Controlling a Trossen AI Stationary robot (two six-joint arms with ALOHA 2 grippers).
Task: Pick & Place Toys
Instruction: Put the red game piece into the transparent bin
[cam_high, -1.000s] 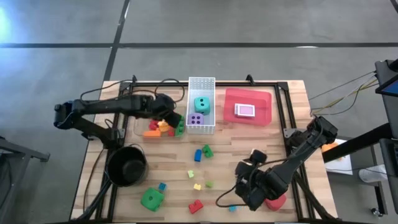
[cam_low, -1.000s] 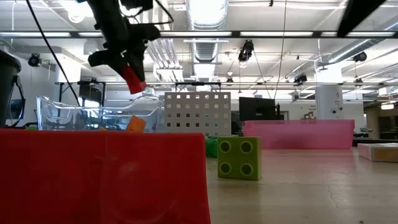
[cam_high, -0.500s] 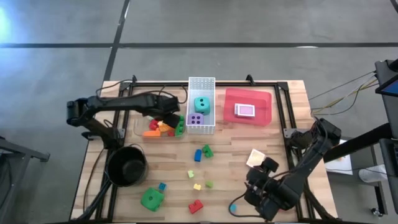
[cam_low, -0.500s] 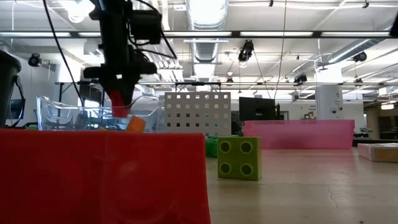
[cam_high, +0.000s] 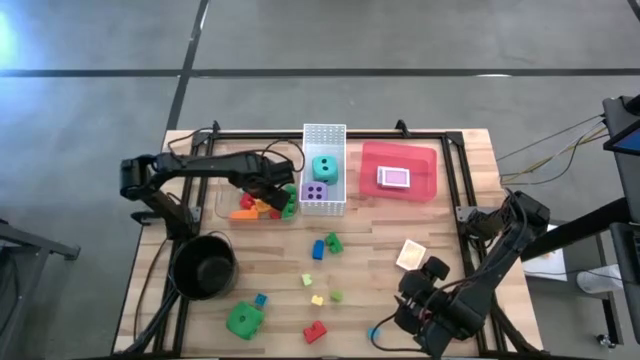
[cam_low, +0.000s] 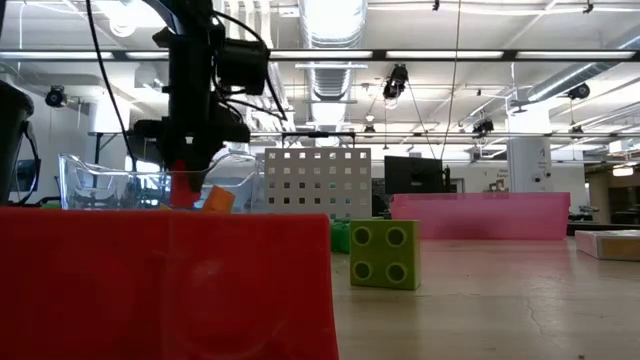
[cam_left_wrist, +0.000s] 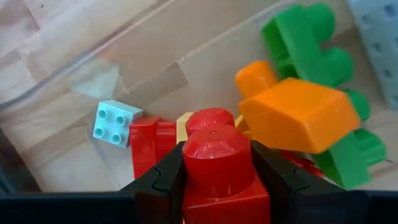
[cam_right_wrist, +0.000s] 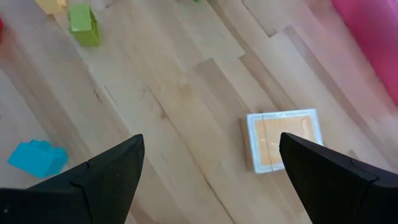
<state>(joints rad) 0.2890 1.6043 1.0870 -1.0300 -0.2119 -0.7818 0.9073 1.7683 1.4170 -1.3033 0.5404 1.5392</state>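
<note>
My left gripper (cam_high: 272, 187) points down into the clear tray (cam_high: 228, 205) at the far left, shut on a red brick (cam_left_wrist: 214, 162). Orange (cam_left_wrist: 298, 115), green (cam_left_wrist: 311, 43), red and pale blue (cam_left_wrist: 115, 121) bricks lie in that tray. My right gripper (cam_right_wrist: 209, 146) hovers open over the near right of the table. A white-and-orange card pack (cam_right_wrist: 283, 140) lies on the wood ahead of it, untouched. Small loose bricks (cam_high: 319, 248) and a green die (cam_high: 244, 320) rest on the table. My left gripper pinches the red brick by two opposite sides (cam_left_wrist: 189, 186) between its two fingers (cam_left_wrist: 158, 183). The fingers come from above, pointing down, with the brick's round stud facing up between them. The brick hangs inside the tray walls (cam_low: 182, 185); whether it touches the bricks below, I cannot tell.
A white perforated basket (cam_high: 323, 135) holds a teal die (cam_high: 323, 167) and a purple die (cam_high: 315, 192). A red tray (cam_high: 425, 160) beside it holds a card pack (cam_high: 394, 177). A black pot (cam_high: 205, 265) stands near left. A big red block (cam_low: 160, 285) fills the low view's foreground.
My left gripper has sunk toward the clear tray with the red brick and tipped from slanting to almost straight down. My right gripper has swung toward the table's right edge, staying open, and has uncovered the card pack on the wood.
</note>
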